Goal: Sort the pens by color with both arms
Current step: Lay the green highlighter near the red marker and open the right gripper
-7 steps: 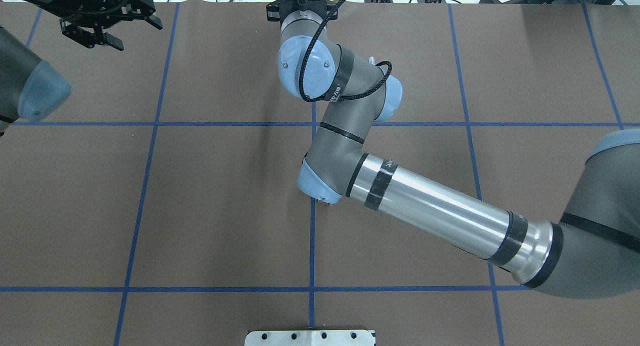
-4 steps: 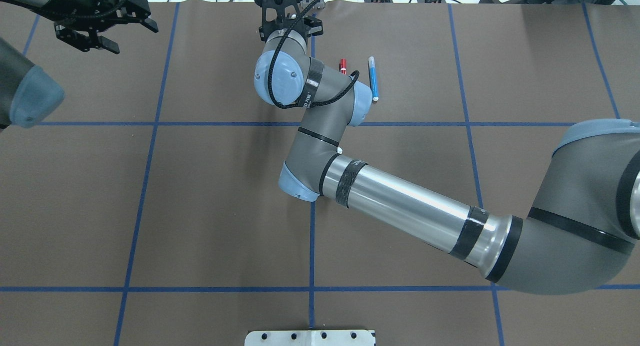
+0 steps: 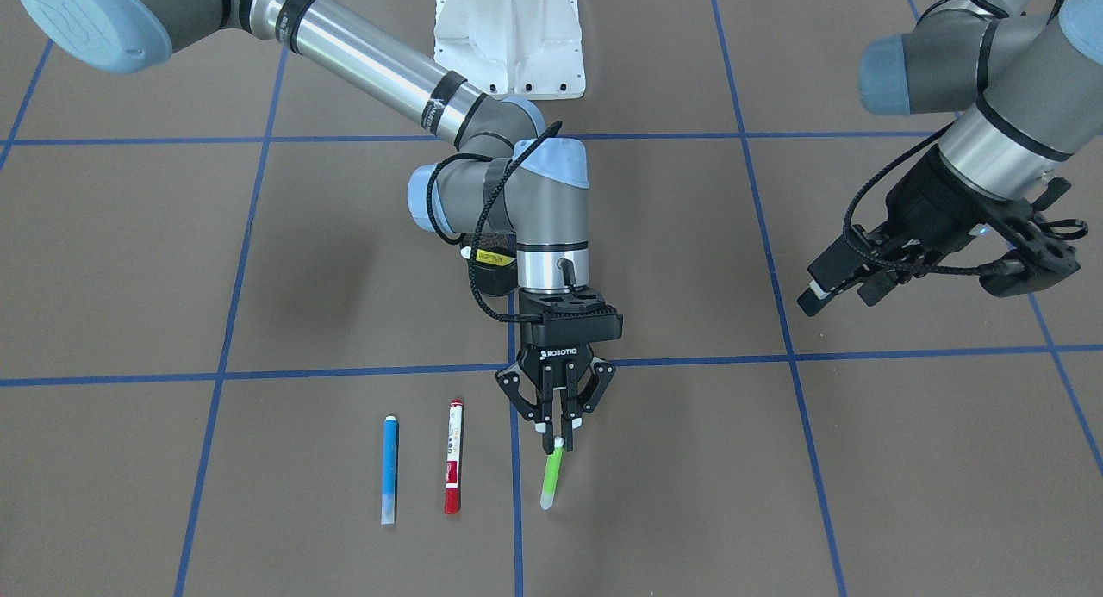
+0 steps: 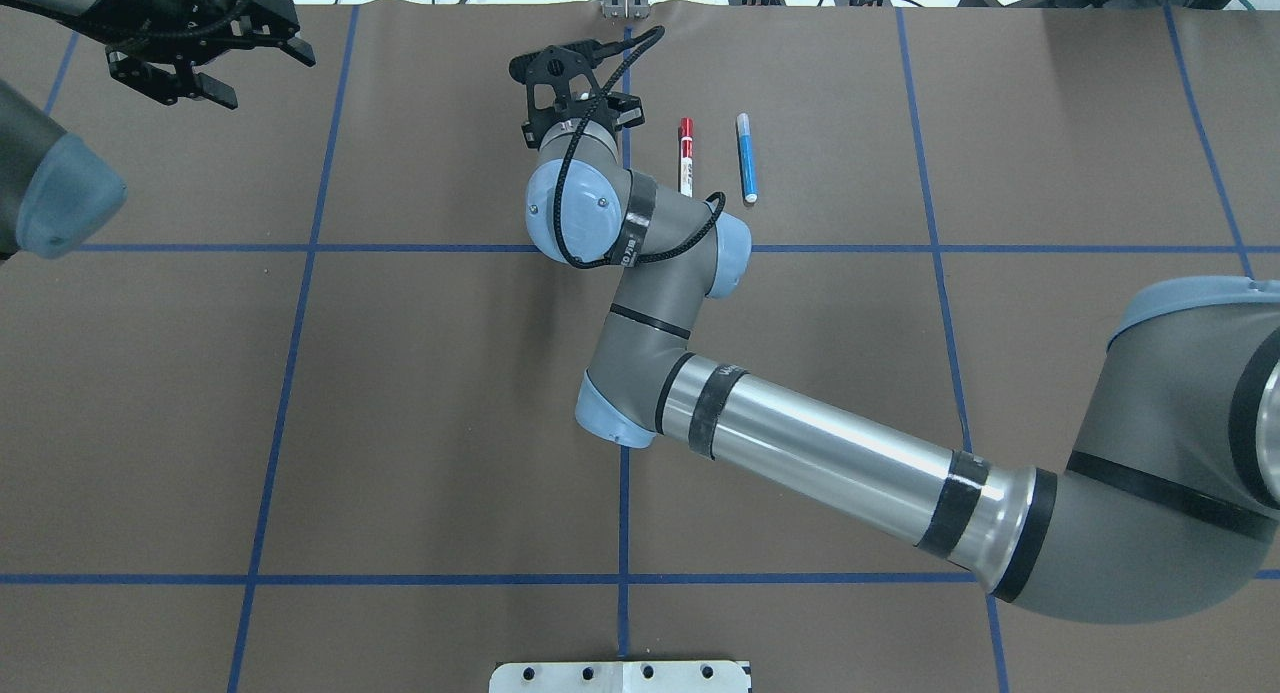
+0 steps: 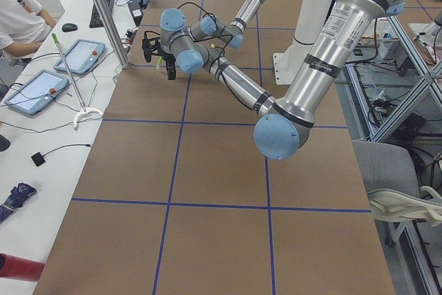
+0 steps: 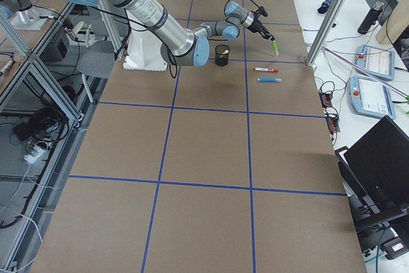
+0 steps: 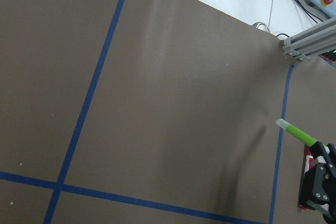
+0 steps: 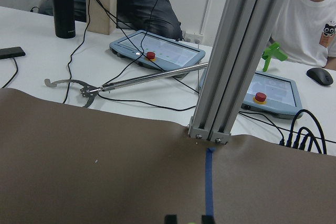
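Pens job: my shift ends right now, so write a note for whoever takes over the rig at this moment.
Right pincer: shut on the green pen, held by one end, tilted.
Left pincer: open, empty, off to its own side.
Blue pen and red-and-white pen: lying side by side on the table, apart.
Black mesh cup: by the right arm, contents too small to tell.
Done: green pen gripped.
Left: place it beside the other two.
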Motion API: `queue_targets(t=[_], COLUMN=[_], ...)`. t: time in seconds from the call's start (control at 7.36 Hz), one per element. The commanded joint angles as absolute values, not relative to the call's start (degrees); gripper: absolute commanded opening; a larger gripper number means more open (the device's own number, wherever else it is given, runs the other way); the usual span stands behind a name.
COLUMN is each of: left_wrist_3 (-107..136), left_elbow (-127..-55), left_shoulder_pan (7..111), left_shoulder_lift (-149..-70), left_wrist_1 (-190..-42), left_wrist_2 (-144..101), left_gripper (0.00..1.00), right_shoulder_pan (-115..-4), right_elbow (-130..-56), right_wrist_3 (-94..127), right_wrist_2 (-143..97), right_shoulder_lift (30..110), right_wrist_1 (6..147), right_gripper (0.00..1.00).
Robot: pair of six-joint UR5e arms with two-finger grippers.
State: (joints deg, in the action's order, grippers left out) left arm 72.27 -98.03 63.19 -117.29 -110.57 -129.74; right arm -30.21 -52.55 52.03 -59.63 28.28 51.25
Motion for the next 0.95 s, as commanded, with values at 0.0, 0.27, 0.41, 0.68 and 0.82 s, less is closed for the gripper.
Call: queue_targets(t=[0.0, 0.27, 0.41, 0.68, 0.82], left_wrist_3=[72.3, 77.4, 81.9, 91.4, 94.6], left_elbow=[-98.0, -97.9, -98.1, -98.1, -98.1], left_shoulder_pan=[63.2, 62.8, 62.4, 56.6, 53.2], left_shoulder_lift=[-117.3, -118.4, -119.8, -123.1, -126.4], left_wrist_1=[-110.6, -110.5, -110.5, -110.0, -106.1], left_wrist_2=[-129.6, -129.2, -129.2, -126.4, -124.1], left_gripper=[0.99, 0.99, 0.99, 0.99, 0.99], right_shoulder_pan=[-29.6, -29.2, -29.7, -34.7, -39.0], right_elbow=[-55.6, -65.4, -74.9, -82.7, -84.6], right_wrist_3=[50.4, 49.8, 50.0, 53.6, 57.8], right_wrist_2=[-60.3, -61.0, -69.1, -83.3, -91.0], right_shoulder_lift=[31.0, 37.0, 42.5, 48.7, 51.9], right_wrist_1=[51.3, 52.0, 54.5, 55.5, 55.4], right_gripper=[0.99, 1.0, 1.0, 1.0, 1.0])
